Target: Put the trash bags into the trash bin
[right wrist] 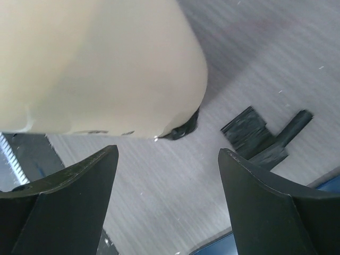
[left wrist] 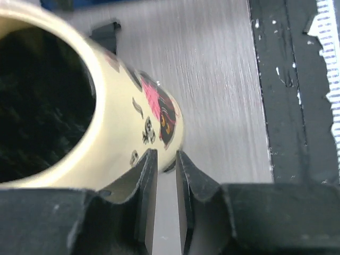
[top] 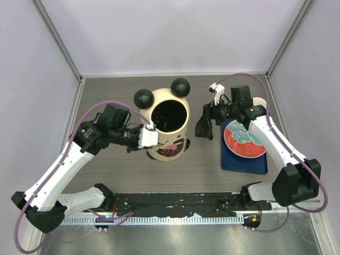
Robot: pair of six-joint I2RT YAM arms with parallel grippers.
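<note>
Arms number two, one to each side of your table [top: 109,175]. Your left gripper [top: 150,130] sits against the left side of the trash bin [top: 169,142], up near its rim. In the left wrist view the left gripper [left wrist: 166,159] has its two fingers [left wrist: 149,175] drawn close together. Only a slim strip of tabletop shows between them and nothing is pinched there. One finger lies just beside the bin's cream wall [left wrist: 122,133], next to the pink-and-black cartoon marks.

You have one trash bin, standing mouth up near the middle of the table, with two black ball ears [top: 143,98] on its far rim. The trash bags [top: 170,114] are inside it. Black, glossy, crinkled plastic [left wrist: 42,106] fills the opening, and you cannot tell whether that is one bag or several.

Your right gripper [top: 204,127] hangs just right of the bin, apart from it. The right wrist view shows the right gripper [right wrist: 169,159] with both fingers [right wrist: 79,196] spread wide and holding nothing, and the bin's wall [right wrist: 95,64] fills the upper left of the view.

Further right lies one blue mat [top: 244,162] with one red-and-teal round disc [top: 243,139] on it. Behind the right arm you can see one pale cup [top: 259,102], partly hidden.
</note>
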